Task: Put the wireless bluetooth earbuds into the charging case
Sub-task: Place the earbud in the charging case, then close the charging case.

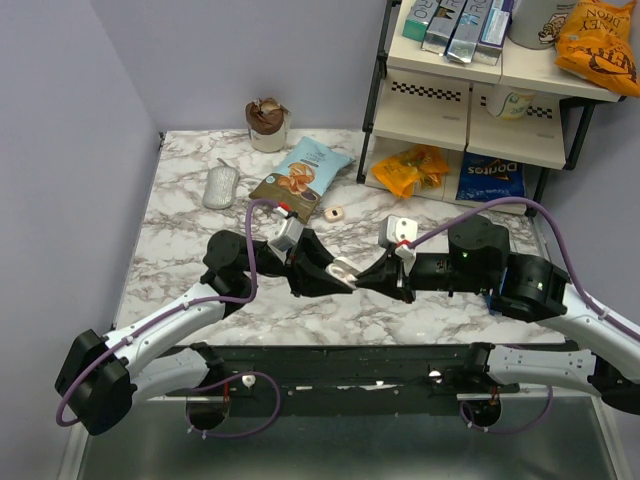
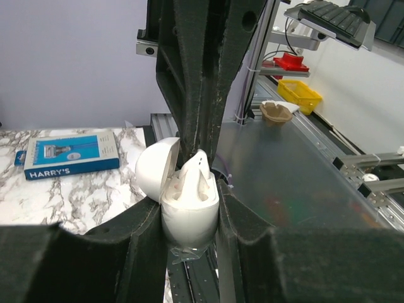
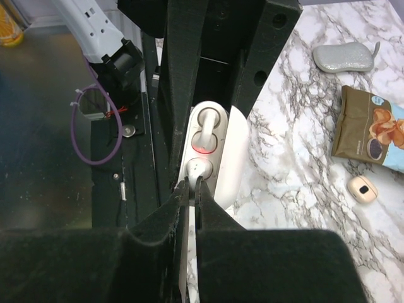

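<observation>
My left gripper [image 1: 335,272] is shut on the white charging case [image 2: 189,221] and holds it above the table's near middle, with its lid [image 2: 154,167] swung open. My right gripper [image 3: 191,184] meets it from the right, jaws nearly together on a white earbud [image 3: 201,169] that stands in the case's near slot. In the left wrist view this earbud [image 2: 197,167] sticks up out of the case between the right fingers. Another earbud [image 3: 208,120] sits in the far slot, with a red light glowing between the two. The case also shows in the top view [image 1: 345,269].
A small cream rounded thing [image 1: 334,212] lies on the marble table behind the grippers. Further back are a snack bag [image 1: 303,178], a grey mouse-like object [image 1: 221,186] and a cup [image 1: 267,122]. A shelf rack [image 1: 470,90] with chip bags stands at the back right. A blue box [image 2: 69,154] lies on the table.
</observation>
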`<state>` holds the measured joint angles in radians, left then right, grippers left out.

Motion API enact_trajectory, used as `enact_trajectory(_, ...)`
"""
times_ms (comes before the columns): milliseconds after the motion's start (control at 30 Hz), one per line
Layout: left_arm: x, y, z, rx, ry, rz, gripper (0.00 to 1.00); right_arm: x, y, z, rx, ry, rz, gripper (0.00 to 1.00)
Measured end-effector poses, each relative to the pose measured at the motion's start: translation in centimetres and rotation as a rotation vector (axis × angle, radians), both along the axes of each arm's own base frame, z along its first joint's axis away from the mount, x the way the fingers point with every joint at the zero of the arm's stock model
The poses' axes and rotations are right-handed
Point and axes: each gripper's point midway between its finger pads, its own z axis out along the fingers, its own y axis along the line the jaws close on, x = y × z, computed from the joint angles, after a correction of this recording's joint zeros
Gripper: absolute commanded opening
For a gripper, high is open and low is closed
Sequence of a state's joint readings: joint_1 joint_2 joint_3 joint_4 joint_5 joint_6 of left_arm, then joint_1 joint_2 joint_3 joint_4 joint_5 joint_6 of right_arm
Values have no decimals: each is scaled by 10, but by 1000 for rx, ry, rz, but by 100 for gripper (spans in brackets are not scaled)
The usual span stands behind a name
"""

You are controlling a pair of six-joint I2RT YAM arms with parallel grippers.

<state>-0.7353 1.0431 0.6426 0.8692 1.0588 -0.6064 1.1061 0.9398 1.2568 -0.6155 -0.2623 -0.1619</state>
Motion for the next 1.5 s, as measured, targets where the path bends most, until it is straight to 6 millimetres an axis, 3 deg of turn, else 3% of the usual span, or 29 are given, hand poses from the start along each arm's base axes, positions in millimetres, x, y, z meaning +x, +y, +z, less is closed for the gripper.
enact_trajectory(133, 3, -1, 0, -6, -5, 15, 0, 1, -1, 0, -1, 9, -11, 45)
enact_trajectory(233, 6, -1, 0, -12, -10, 33, 0, -1, -2, 3, 4, 26, -17, 51)
enact_trajectory(433, 6, -1, -7, -5, -10, 43, 0, 8, -14, 34, 86, -4, -105, 50)
enact_trajectory(633, 9, 0, -14, -5, -3, 76, 0, 47, -42, 53, 165, -21, -405, 50)
enact_trajectory(800, 16, 0, -11, -23, -7, 134, 0, 75, -26, 22, 83, 46, -540, 51)
enact_trajectory(967, 16, 0, -8, -34, -16, 155, 0, 85, -8, -11, -13, 92, -568, 50)
enact_trajectory(1500, 23, 0, -10, -31, -27, 213, 0, 65, -3, 0, 30, 126, -459, 48)
